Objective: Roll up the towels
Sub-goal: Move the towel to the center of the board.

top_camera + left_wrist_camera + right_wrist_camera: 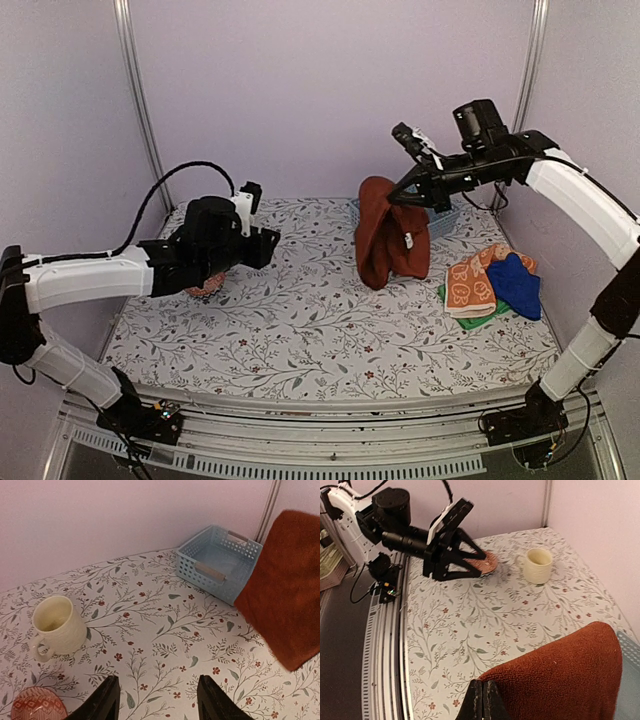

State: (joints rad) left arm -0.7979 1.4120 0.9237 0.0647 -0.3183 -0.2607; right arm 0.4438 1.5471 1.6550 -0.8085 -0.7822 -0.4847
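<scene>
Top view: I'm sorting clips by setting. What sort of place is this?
Likely a lab test booth: plain walls and metal posts enclose a flower-patterned table, with the left arm and right arm bolted at its near edge.

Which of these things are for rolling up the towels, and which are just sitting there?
For the job:
rust-brown towel, hanging from the shut right gripper
blue towel, orange patterned towel and green towel, heaped on the right
left gripper, open and holding nothing

Just lying about:
cream mug
red patterned bowl
pale blue basket
</scene>
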